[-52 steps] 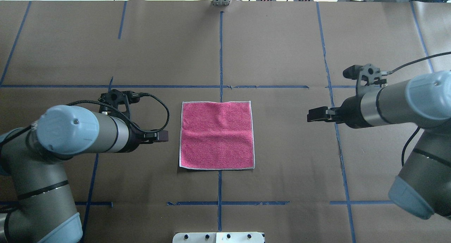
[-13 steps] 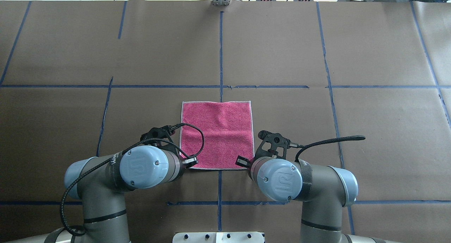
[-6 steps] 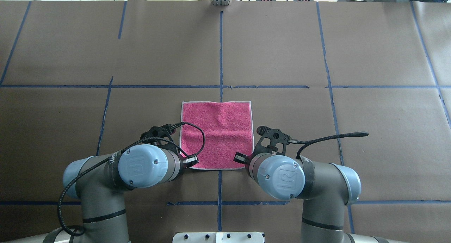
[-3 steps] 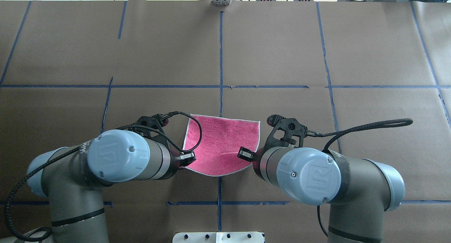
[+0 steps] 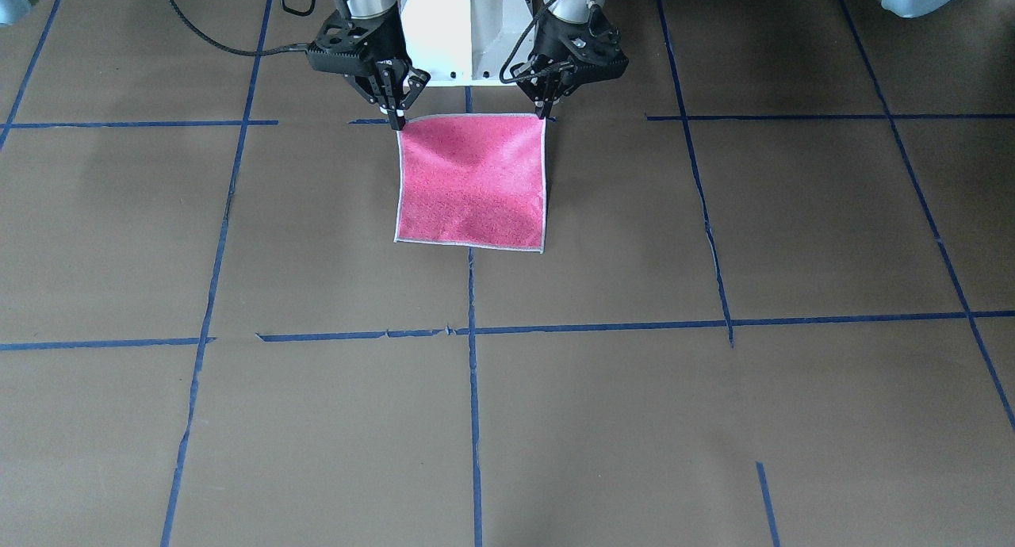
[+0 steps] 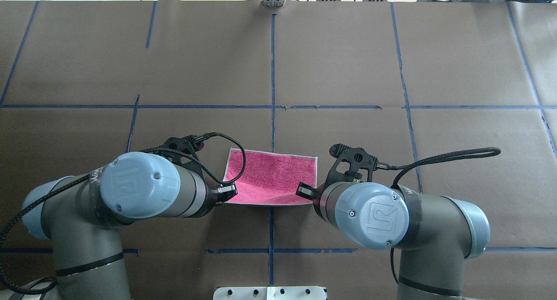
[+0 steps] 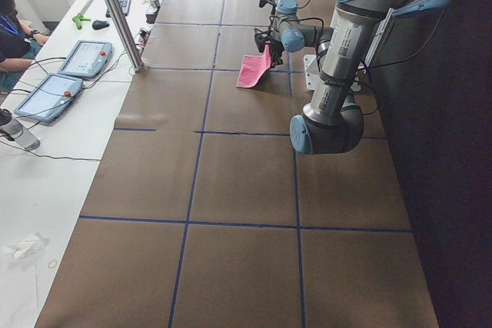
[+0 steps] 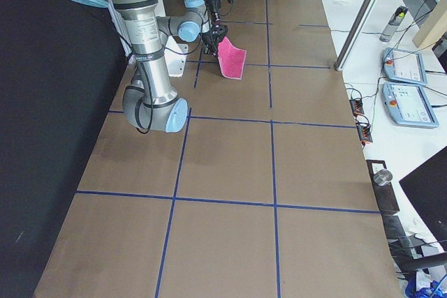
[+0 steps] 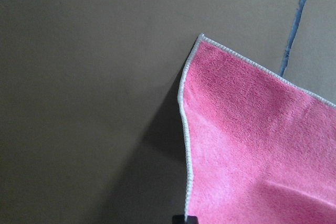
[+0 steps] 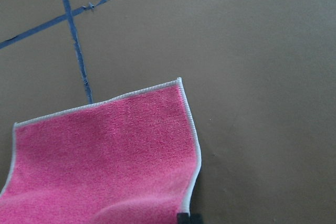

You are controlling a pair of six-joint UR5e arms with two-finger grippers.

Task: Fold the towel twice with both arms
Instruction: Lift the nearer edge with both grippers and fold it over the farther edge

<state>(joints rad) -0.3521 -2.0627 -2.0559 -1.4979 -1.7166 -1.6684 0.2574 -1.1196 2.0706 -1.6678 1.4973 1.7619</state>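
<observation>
Two thin pinches only: my left hand & right hand each nip a towel corner nearest the base, far edge on counter. Uneven travel = skewed fold; nip cd slip.

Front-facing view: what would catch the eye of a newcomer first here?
The pink towel, bright against the brown table, stands out in the upper middle of the view. The left gripper and the right gripper each hold one of its corners with shut jaws, so that edge is raised while the opposite edge seems to lie on the table.
</observation>
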